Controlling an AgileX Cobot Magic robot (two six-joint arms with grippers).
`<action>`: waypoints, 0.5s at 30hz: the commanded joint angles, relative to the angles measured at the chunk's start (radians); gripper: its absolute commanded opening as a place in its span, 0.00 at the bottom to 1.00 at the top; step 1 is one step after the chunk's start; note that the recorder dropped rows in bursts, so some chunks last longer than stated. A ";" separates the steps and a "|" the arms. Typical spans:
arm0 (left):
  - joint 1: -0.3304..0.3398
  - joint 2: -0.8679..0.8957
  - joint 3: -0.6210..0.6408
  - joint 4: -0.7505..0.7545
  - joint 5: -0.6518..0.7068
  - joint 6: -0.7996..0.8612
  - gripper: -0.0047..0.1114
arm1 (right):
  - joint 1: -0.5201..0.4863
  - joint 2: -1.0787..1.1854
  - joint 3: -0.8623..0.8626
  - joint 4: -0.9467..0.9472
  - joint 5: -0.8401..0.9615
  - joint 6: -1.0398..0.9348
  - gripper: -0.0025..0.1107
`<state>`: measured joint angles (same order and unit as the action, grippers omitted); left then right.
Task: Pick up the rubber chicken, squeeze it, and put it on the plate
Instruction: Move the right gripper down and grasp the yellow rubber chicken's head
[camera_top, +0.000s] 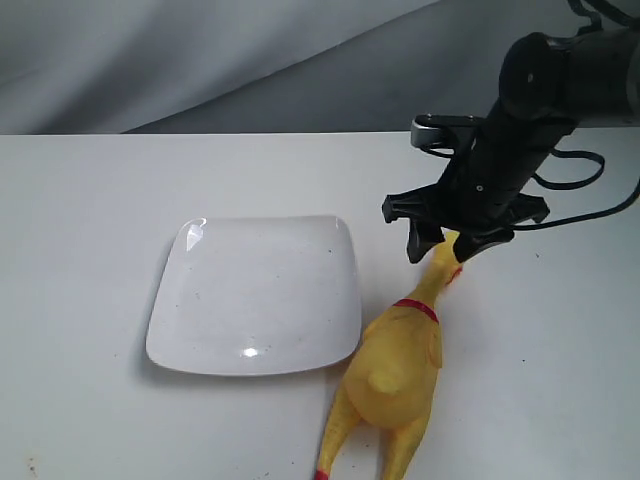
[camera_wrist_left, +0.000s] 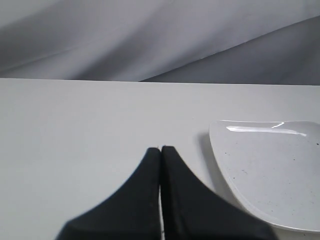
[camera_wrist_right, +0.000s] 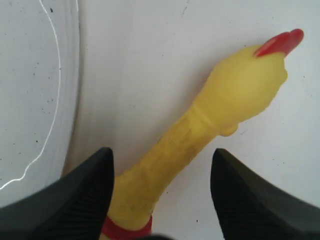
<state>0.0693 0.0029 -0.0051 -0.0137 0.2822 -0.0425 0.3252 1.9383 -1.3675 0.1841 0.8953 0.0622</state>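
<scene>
Jaws of the right gripper stand wide apart, straddling the thin neck of the rubber chicken with nothing clamped. One dark finger is clear of the neck. The other runs close alongside it, and whether it touches is hard to tell.

That toy lies flat on the white worktop, head pointing toward the far edge and legs toward the near side. In the exterior view its head is mostly hidden behind the gripper, with only a red tip showing, and its feet are cut off at the bottom of the picture. The right wrist view shows the head in full, while the red collar band is partly cropped.

Just beside the yellow body sits the plate, well short of the far edge. The body lies against the plate's near corner on that side, and actual contact cannot be judged.

Only its own wrist view shows the left gripper. Its jaws are pressed together with nothing between them, and it is held high and well away from the plate, pointing almost level.
</scene>
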 joint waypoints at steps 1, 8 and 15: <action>0.002 -0.003 0.005 -0.002 -0.001 -0.006 0.04 | 0.003 0.008 -0.006 0.013 -0.013 0.018 0.50; 0.002 -0.003 0.005 -0.002 -0.001 -0.006 0.04 | 0.003 0.045 -0.006 0.011 -0.001 0.040 0.50; 0.002 -0.003 0.005 -0.002 -0.001 -0.006 0.04 | 0.003 0.093 -0.006 0.010 -0.004 0.060 0.50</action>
<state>0.0693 0.0029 -0.0051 -0.0137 0.2822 -0.0425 0.3252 2.0137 -1.3675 0.1905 0.8930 0.1127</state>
